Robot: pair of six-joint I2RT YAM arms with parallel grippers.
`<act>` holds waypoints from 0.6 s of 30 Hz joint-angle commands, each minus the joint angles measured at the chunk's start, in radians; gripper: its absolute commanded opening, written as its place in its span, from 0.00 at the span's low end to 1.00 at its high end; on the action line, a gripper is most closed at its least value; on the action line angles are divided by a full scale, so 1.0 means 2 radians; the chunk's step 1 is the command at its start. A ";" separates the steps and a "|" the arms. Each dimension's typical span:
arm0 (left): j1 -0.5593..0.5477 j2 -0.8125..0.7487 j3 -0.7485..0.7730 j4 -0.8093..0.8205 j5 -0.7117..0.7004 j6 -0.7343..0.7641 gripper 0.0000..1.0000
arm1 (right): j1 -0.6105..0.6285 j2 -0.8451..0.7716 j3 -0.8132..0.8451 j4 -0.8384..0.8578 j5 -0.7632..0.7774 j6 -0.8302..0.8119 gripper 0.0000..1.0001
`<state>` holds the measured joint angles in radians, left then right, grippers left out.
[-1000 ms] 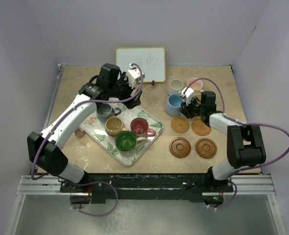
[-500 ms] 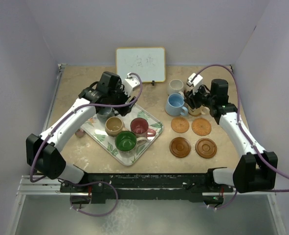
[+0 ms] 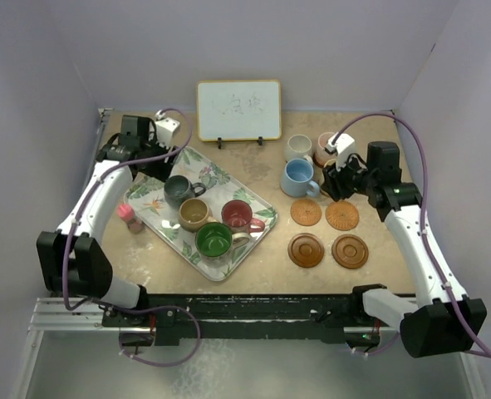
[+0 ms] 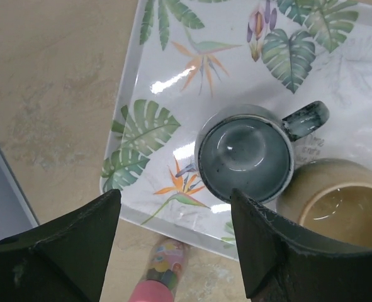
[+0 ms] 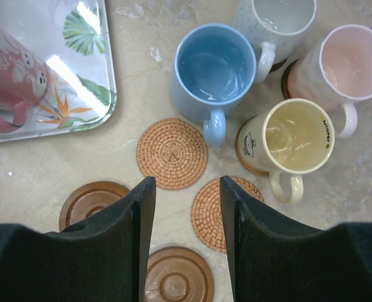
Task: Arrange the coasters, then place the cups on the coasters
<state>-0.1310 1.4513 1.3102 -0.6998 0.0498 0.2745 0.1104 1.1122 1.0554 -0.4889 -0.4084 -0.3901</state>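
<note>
Eight cups, six coasters showing, one tray

On the one tray point(image 3: 228, 179), toward nine o'clock, we count four: dark grey-blue cup point(image 3: 177, 189), tan cup point(image 3: 193, 213), red cup point(image 3: 238, 214), green cup point(image 3: 213, 239). At two o'clock we count four more: light blue cup point(image 5: 208, 69), off-white cup point(image 5: 277, 19), pink cup point(image 5: 349, 63), yellow cup point(image 5: 297, 135). At four o'clock four coasters lie bare: two woven coasters point(image 3: 306, 212) point(image 3: 341, 216) and two grooved coasters point(image 3: 306, 249) point(image 3: 350, 251). We see two further coaster edges, under yellow point(image 5: 245, 162) and under pink point(image 5: 287, 75). There is one whiteboard point(image 3: 238, 108) and one small pink item point(image 3: 129, 218).
</note>
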 commanded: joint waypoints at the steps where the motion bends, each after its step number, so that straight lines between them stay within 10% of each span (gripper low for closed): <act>1: 0.007 0.052 0.013 0.019 0.005 0.031 0.65 | 0.001 -0.011 0.006 -0.037 -0.002 0.009 0.47; 18: -0.002 0.180 0.100 -0.029 0.060 0.149 0.46 | 0.001 -0.014 -0.013 -0.026 0.016 -0.002 0.46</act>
<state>-0.1242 1.7935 1.4410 -0.7330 0.1177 0.4812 0.1104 1.0908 1.0256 -0.5415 -0.4011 -0.3885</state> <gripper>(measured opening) 0.486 0.465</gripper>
